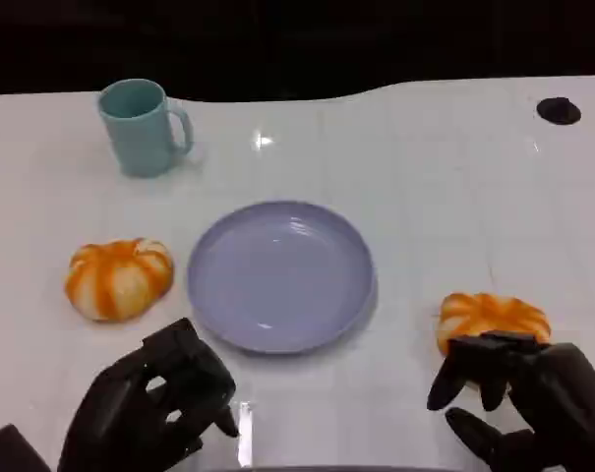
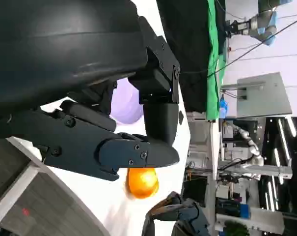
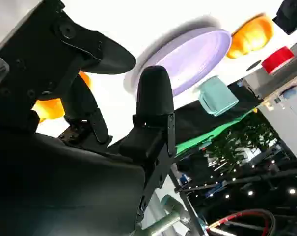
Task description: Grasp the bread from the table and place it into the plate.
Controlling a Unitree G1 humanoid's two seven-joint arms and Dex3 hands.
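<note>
Two orange-and-white bread rolls lie on the white table. One roll (image 1: 119,278) lies left of the lavender plate (image 1: 280,275); the other roll (image 1: 492,315) lies to the plate's right. My right hand (image 1: 525,391) hovers at the near side of the right roll (image 3: 49,108), fingers nearly closed and their tips at its near edge, holding nothing. My left hand (image 1: 151,405) sits near the table's front edge, below the left roll, loosely curled with fingers nearly closed and holding nothing. The left wrist view shows the plate (image 2: 124,101), the right roll (image 2: 142,182) and my right hand (image 2: 180,216) beyond it.
A teal mug (image 1: 142,126) stands at the back left, behind the left roll. A black round mark (image 1: 558,110) sits at the table's far right. The right wrist view also shows the plate (image 3: 192,54), the far roll (image 3: 251,33) and the mug (image 3: 217,96).
</note>
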